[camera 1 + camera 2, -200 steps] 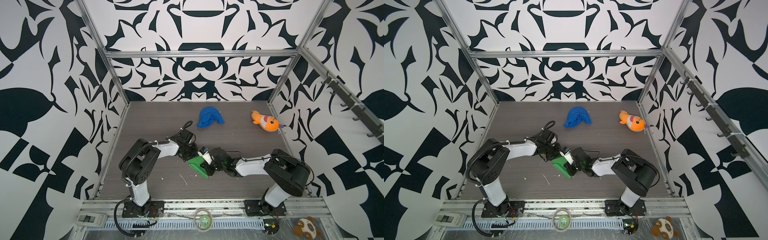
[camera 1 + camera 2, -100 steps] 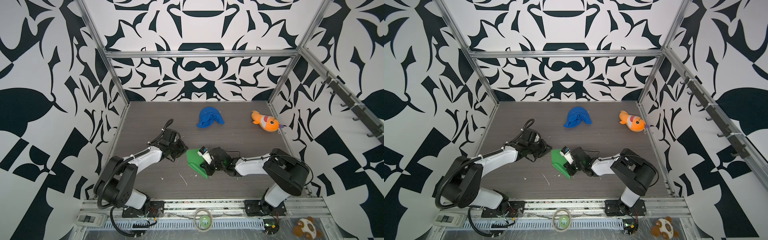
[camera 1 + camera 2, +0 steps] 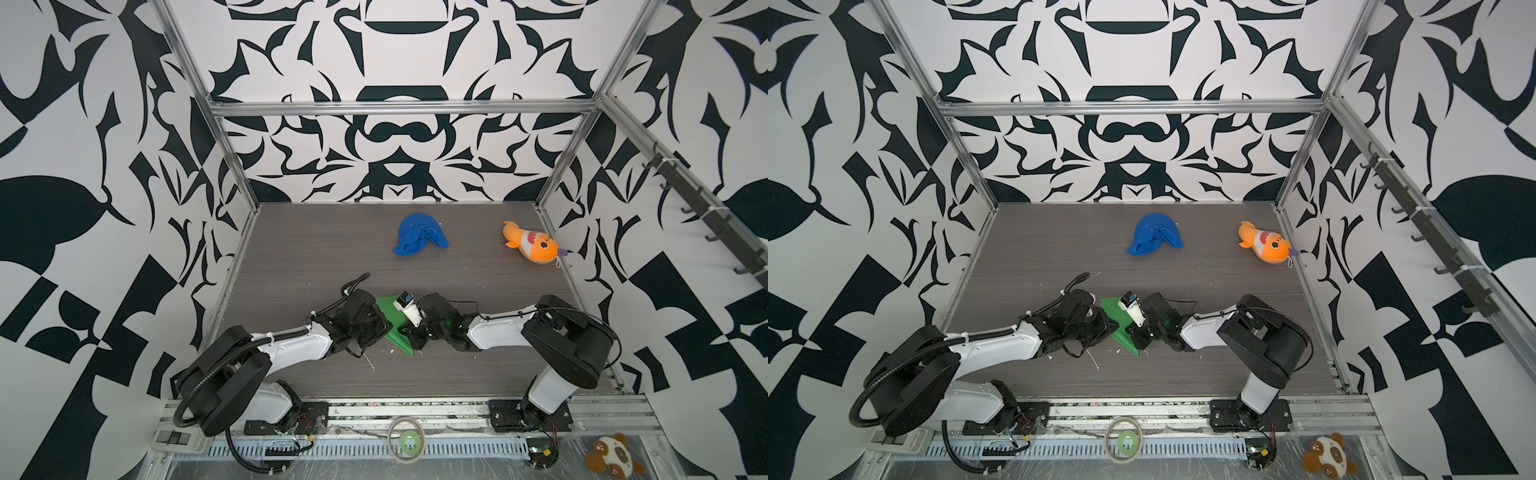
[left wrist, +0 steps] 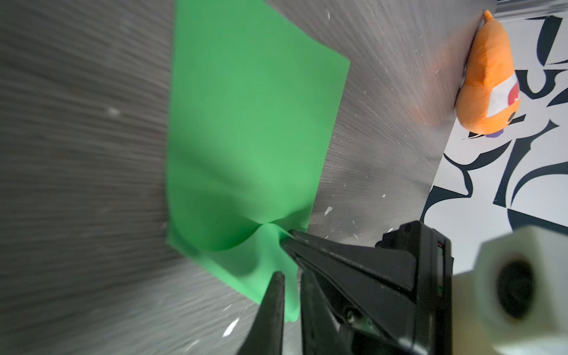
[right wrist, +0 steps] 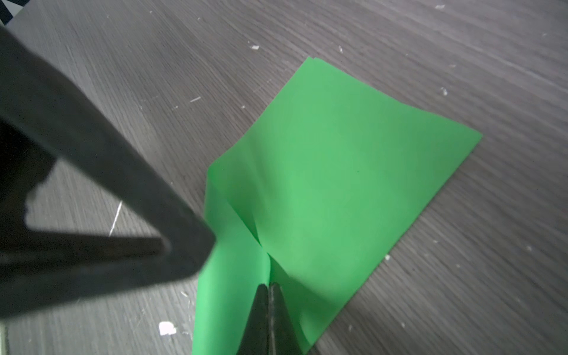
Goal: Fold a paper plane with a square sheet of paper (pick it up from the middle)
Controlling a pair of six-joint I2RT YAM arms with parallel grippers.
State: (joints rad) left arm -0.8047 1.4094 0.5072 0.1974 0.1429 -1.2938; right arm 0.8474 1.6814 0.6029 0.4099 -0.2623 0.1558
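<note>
The square sheet of paper (image 3: 390, 311) (image 3: 1115, 309), bright green, lies mostly flat on the dark wood floor between my two arms. My right gripper (image 5: 269, 287) (image 3: 409, 332) is shut on a raised pinch of the sheet (image 5: 353, 184), with a crease running up to its tips. My left gripper (image 4: 290, 278) (image 3: 384, 328) is at the sheet's opposite edge. Its jaws stand a narrow slit apart, with the lifted green edge (image 4: 246, 123) showing in the gap. A left finger (image 5: 184, 246) touches the paper's edge in the right wrist view. No paper plane shape is visible.
A blue cloth lump (image 3: 419, 235) sits at the back middle. An orange plush fish (image 3: 530, 247) (image 4: 488, 76) lies at the back right by the wall. Patterned walls with metal posts close three sides. A tape roll (image 3: 406, 439) rests on the front rail.
My left gripper drew back to the left, off the paper, then came back to the sheet's edge. The right gripper stayed shut on the paper, which has barely shifted.
</note>
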